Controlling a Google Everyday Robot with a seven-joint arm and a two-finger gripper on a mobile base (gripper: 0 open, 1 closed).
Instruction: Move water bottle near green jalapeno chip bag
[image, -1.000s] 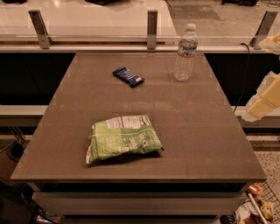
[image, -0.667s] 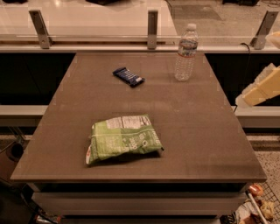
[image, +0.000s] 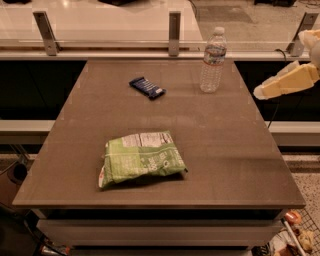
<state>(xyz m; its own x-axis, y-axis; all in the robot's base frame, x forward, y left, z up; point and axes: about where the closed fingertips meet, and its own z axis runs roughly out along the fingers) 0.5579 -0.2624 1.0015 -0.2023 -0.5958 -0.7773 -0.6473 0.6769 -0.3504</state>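
Note:
The water bottle (image: 213, 59) stands upright at the far right of the brown table (image: 220, 145). It is clear and ribbed, with a white cap and a pale label band. The green jalapeno chip bag (image: 141, 158) lies flat near the table's front, left of centre, with its white nutrition panel facing up. My gripper (image: 261, 92) is a pale cream shape that comes in from the right edge of the view. It hangs just off the table's right side, to the right of the bottle and slightly nearer the front, well apart from it.
A small dark blue wrapped bar (image: 147, 87) lies at the back of the table, left of the bottle. A white counter with metal railing posts (image: 174, 33) runs behind the table. Clutter sits on the floor at the lower right (image: 295, 235).
My gripper has moved back and a little to the left, closer to the table's right edge and the bottle. The bottle, the bag and the bar have not moved.

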